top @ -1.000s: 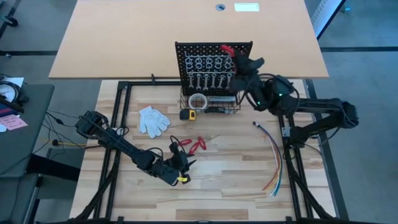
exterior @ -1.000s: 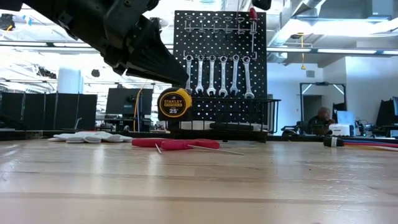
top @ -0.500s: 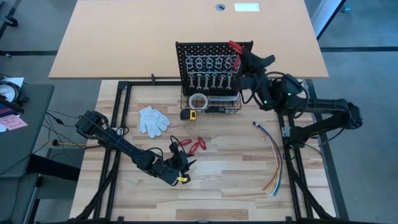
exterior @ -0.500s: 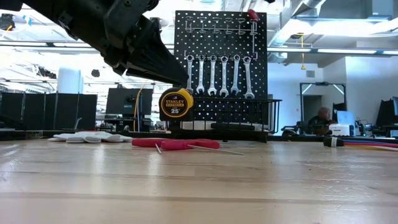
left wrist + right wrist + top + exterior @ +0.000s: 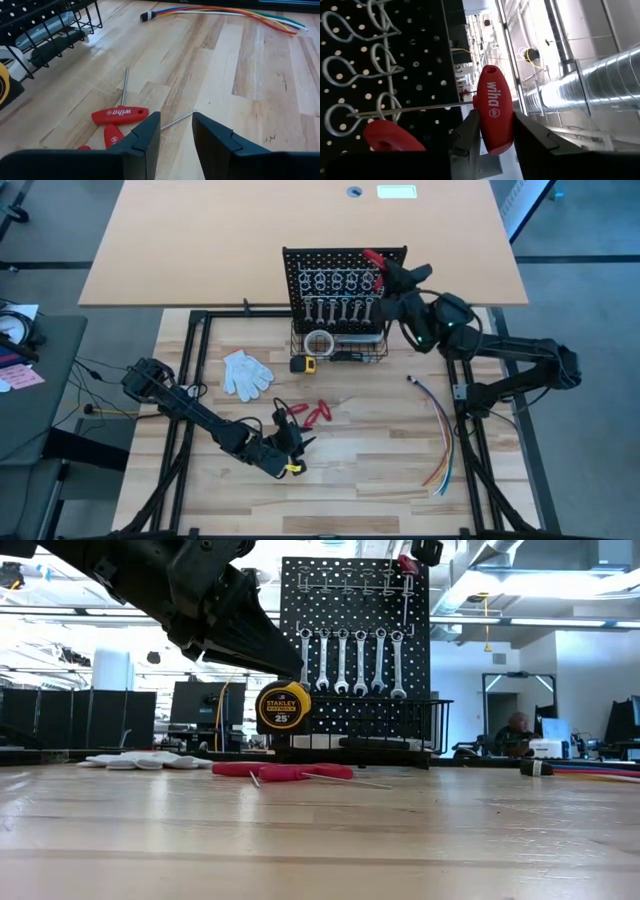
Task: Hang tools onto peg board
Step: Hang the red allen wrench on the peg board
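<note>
— What changed at the peg board in that last second?

— Not much; the right gripper stayed at the board's upper right corner, only it shifted a little along the top edge; the red-handled tool was still between its fingers, the thin shaft passing through a pale ring hook; the jaws looked slightly looser than before, so whether they really gripped the handle I could not tell; a second red handle hung just beside it.

— And the left one?

— The left gripper had not moved; it hovered low over the wooden table, the fingers a little apart and holding nothing; the red tools lay on the planks just in front of it.

— What about the rest of the table?

— The silver wrenches hung in a row on the board, over the wire basket; a yellow tape measure stood before the basket; a white glove lay to the left, the coloured wires to the right; a big tan tabletop was behind; far in the room a person sat near some monitors.
</note>
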{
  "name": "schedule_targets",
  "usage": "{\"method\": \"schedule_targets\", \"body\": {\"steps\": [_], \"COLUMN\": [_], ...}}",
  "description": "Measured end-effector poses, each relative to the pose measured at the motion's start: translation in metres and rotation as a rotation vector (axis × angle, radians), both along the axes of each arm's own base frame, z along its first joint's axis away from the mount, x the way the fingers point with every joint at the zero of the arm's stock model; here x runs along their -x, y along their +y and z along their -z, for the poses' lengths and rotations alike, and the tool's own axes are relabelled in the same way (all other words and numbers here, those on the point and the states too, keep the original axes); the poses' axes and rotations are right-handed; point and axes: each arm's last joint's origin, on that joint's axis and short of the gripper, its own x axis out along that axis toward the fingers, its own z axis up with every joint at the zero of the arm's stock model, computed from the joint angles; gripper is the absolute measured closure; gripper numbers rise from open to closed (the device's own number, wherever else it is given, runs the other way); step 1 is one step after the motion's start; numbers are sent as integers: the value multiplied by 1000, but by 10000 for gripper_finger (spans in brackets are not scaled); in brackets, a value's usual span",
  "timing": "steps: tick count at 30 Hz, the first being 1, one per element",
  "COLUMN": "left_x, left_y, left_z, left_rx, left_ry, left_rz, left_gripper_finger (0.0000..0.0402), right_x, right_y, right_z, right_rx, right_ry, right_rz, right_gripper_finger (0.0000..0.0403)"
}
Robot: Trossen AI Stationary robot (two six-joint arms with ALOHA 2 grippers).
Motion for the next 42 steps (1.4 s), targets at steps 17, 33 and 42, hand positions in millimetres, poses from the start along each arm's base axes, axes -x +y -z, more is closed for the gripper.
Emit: {"method": "schedule_targets", "body": {"steps": [17, 33, 42], "left_x": [0, 1, 5], "left_y": [0, 0, 2], "left_z": [0, 1, 7], "left_rx": [2, -5, 41], "left_ry": [-1, 13, 60], "left_rz": [-1, 0, -27], "left_gripper_finger": [295, 295, 295], "right_x": [-4, 7, 10], "right_y": [8, 102, 187], "right_z": [7, 31, 174], "right_rx": [-75, -487, -1195], "right_ry": [-8, -133, -17], "right_rz": [-86, -502, -845], "right_gripper_finger": [154, 159, 159]}}
